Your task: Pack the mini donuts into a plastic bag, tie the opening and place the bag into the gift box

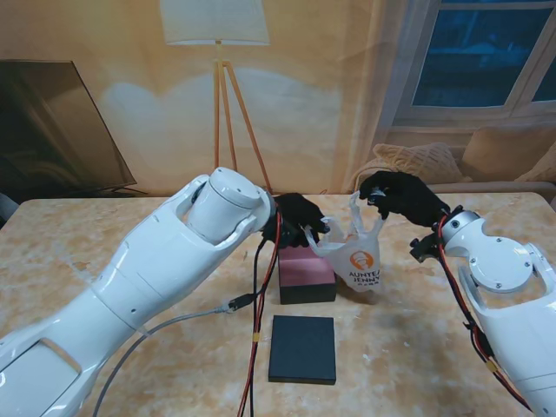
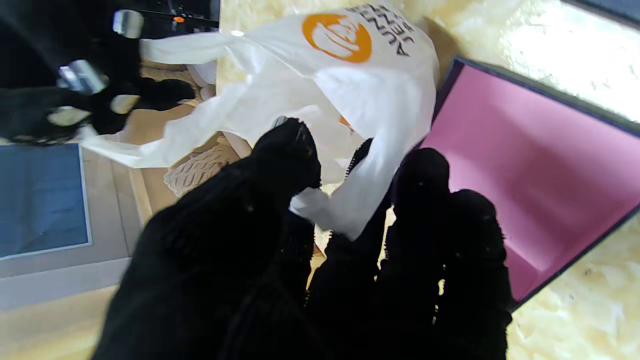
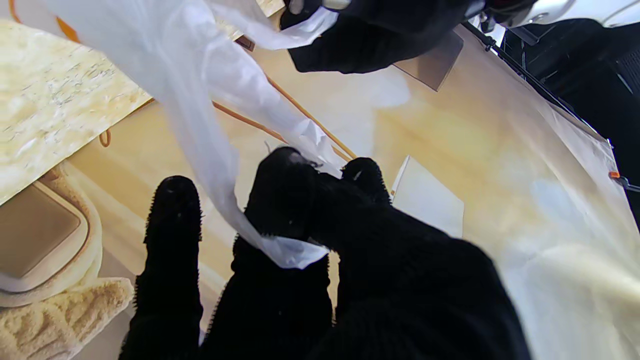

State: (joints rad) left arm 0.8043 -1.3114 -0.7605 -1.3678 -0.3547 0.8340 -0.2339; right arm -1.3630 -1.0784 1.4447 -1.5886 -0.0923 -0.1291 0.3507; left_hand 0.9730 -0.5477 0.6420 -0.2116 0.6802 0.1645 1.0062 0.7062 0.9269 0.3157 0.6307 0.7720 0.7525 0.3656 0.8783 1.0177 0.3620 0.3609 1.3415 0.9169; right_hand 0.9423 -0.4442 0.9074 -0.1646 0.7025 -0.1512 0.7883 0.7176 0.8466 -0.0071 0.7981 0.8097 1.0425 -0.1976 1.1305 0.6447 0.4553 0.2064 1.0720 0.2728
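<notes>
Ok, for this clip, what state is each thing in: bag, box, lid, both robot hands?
plastic bag: lifted, untied, handles pulled apart
gift box: open, pink inside, nothing visible in it
box lid: off, flat on table
left robot hand: shut on one bag handle
right robot hand: shut on the other handle

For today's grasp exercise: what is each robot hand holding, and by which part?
Both hold the plastic bag: the left hand pinches one handle loop, the right hand the other, at the bag's opening.
</notes>
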